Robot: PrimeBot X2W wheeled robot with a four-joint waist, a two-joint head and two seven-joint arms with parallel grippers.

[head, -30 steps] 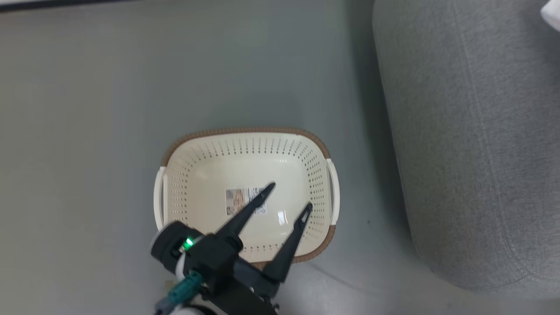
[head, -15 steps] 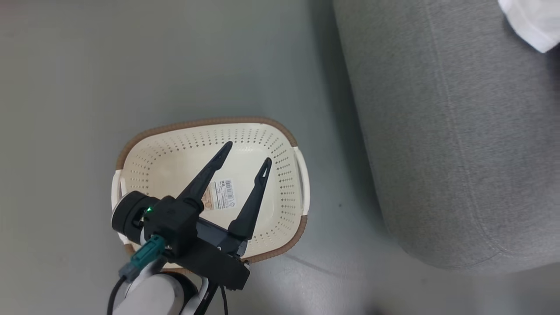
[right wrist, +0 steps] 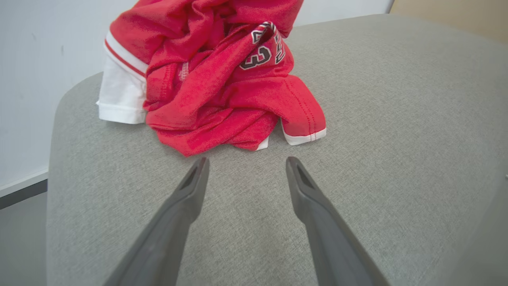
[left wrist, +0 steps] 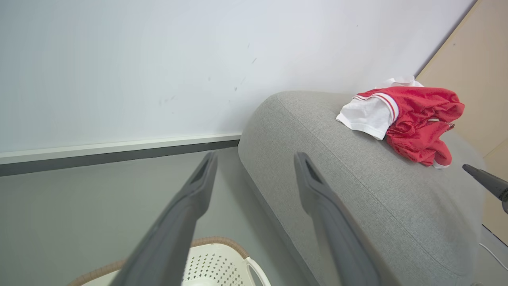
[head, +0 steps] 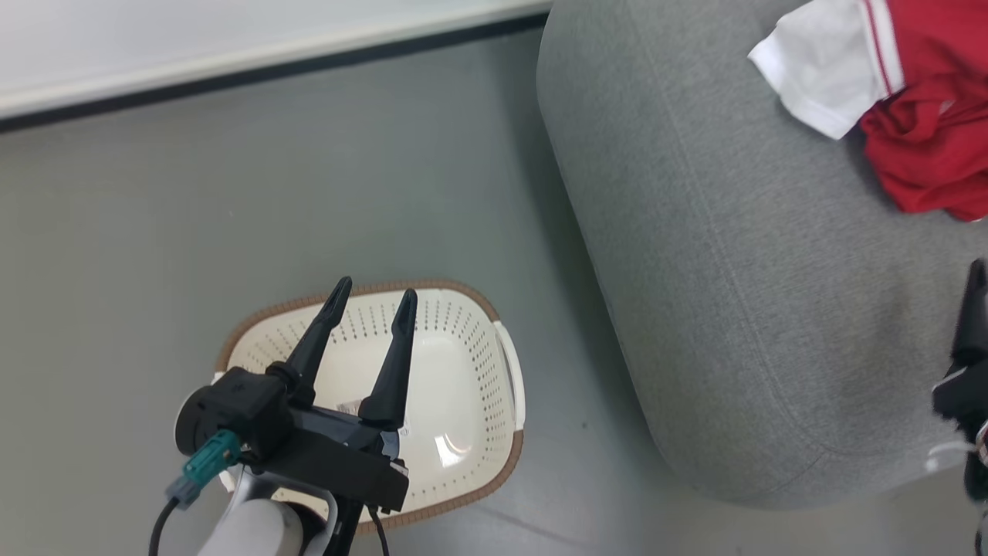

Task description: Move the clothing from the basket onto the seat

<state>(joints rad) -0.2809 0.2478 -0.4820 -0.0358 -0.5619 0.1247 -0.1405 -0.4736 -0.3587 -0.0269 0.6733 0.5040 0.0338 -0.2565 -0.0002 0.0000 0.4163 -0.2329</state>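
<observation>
- Head view, against a second ago: whole picture shifted with the camera, not the things. More of seat (head: 733, 309) in frame. Red and white clothing (head: 926, 139) at upper right, where just a white corner peeked in before. Foot of wall (head: 231, 46) now along the top.
- Same view: left claw (head: 376, 288) over basket (head: 463, 386) as before, fingers parted, gripping nothing.
- Basket on floor (head: 270, 193) near the seat's rounded end, long axis across the picture and slightly tilted, one handle toward the seat.
- Clothing crumpled on the seat, well apart from the basket, white sleeve pointing up-left. Cut off by the frame edge, so long axis not tellable here.
- Left wrist view: left claw (left wrist: 256, 159) released and empty, basket (left wrist: 222, 258) below it. Clothing (left wrist: 412, 115) on top of seat (left wrist: 357, 178), heap stretched left to right, white sleeve at the left end, toward the wall (left wrist: 158, 59).
- Right wrist view: right claw (right wrist: 247, 163) released, nothing between its fingers, over seat (right wrist: 397, 119) just short of clothing (right wrist: 222, 87). Heap running upper left to lower right, white sleeve at the left, white-trimmed hem pointing toward the claw.
</observation>
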